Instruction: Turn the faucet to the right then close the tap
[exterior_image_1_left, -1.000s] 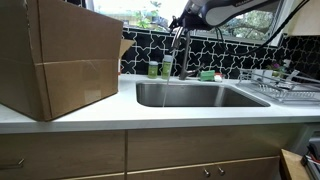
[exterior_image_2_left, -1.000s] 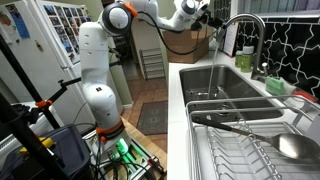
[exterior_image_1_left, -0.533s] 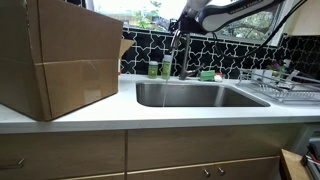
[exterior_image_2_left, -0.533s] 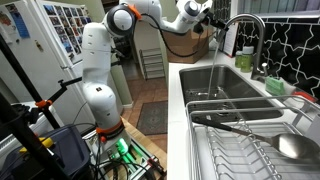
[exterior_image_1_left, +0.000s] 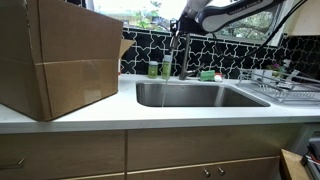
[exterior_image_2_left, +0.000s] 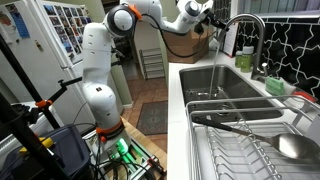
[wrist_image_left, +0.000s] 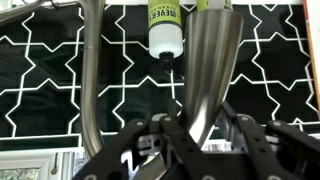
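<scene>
The faucet (exterior_image_1_left: 184, 52) is a tall silvery gooseneck behind the sink; in an exterior view its arch (exterior_image_2_left: 246, 19) curves over the basin. My gripper (exterior_image_1_left: 179, 28) hangs at the spout's down-turned end, also in an exterior view (exterior_image_2_left: 211, 20). The wrist view is upside down. There the gripper (wrist_image_left: 196, 126) is shut on the faucet's wide metal spout end (wrist_image_left: 208, 60), one finger on each side. The faucet's slim riser (wrist_image_left: 93, 70) stands to the left. The tap handle is at the faucet's base.
Small green bottles (exterior_image_1_left: 160, 69) stand on the ledge by the faucet; two green bottles show at the top of the wrist view. The steel sink (exterior_image_1_left: 195, 96) lies below. A big cardboard box (exterior_image_1_left: 60, 55) and a dish rack (exterior_image_2_left: 250, 140) flank it.
The gripper's fingers have closed onto the spout end. The arm has barely shifted, and the faucet stands where it did.
</scene>
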